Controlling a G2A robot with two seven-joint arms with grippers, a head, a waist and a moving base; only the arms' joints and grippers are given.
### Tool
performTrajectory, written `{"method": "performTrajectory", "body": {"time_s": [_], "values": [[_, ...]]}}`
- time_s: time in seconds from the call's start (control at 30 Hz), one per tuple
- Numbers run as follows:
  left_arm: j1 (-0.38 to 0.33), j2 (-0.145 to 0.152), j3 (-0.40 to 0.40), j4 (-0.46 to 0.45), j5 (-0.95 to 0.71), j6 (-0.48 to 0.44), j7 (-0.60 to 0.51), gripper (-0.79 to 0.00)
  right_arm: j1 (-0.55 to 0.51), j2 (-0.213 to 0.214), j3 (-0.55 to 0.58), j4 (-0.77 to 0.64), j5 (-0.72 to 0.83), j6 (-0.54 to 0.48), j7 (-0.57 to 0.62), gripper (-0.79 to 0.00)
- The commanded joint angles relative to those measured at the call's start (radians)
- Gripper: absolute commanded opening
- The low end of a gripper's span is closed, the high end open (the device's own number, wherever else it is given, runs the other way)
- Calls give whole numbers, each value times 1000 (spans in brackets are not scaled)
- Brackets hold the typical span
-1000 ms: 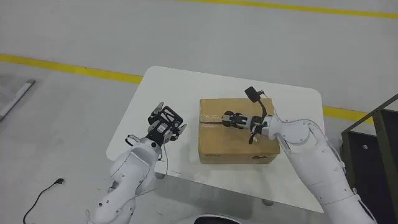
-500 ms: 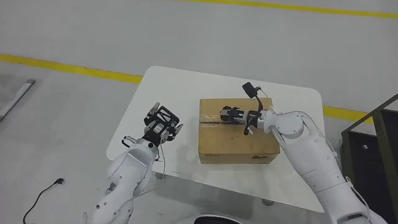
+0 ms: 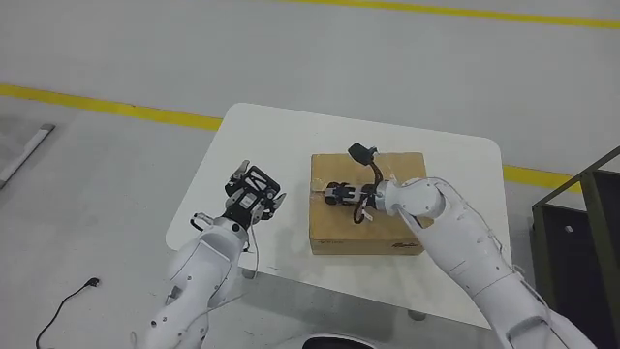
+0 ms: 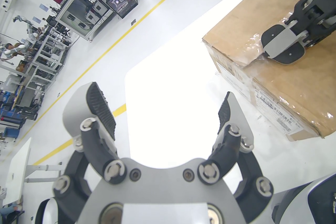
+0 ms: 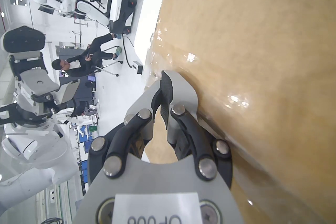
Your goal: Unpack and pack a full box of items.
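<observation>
A brown cardboard box [image 3: 339, 228] stands closed on the white table [image 3: 291, 136], with clear tape [image 4: 252, 43] along its top seam. My right gripper [image 3: 334, 194] lies on the box top at the seam, close to the box's left edge, fingers shut. In the right wrist view its fingertips [image 5: 164, 83] press together against the taped cardboard [image 5: 249, 38]; whether tape is pinched between them I cannot tell. The left wrist view shows the same gripper [image 4: 275, 51] at the box's edge [image 4: 288, 78]. My left gripper [image 3: 260, 182] hovers open over bare table left of the box, nothing between its fingers [image 4: 162, 99].
The table has rounded corners and its left edge [image 3: 194, 213] is near the left arm. A dark metal frame [image 3: 581, 223] stands on the floor to the right of the table. Yellow floor lines [image 3: 97, 105] run behind the table.
My right gripper has slid left along the box's top seam, from the middle toward the left edge. The left gripper has shifted only slightly.
</observation>
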Motion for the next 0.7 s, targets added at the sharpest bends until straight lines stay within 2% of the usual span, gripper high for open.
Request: {"method": "performTrajectory", "body": {"time_s": [0.0,0.1,0.23,0.4,0.53,0.67], "values": [[2,0,0,-1,-1,3,-3,0,6,1,18,5,30,-21,3,-785],[4,0,0,-3,1,4,-4,0,5,17,84,-6,62,-45,7,-785],[3,-1,5,0,-1,3,-4,0,-40,51,170,-42,13,-32,19,-785],[-6,-3,21,5,-1,-1,-1,0,-85,68,189,-45,-58,12,24,-785],[-10,-3,25,7,2,-4,-3,0,-91,71,216,-54,-22,11,12,-785],[-11,-3,31,7,5,-4,-4,0,-115,95,320,-103,23,1,12,-785]]}}
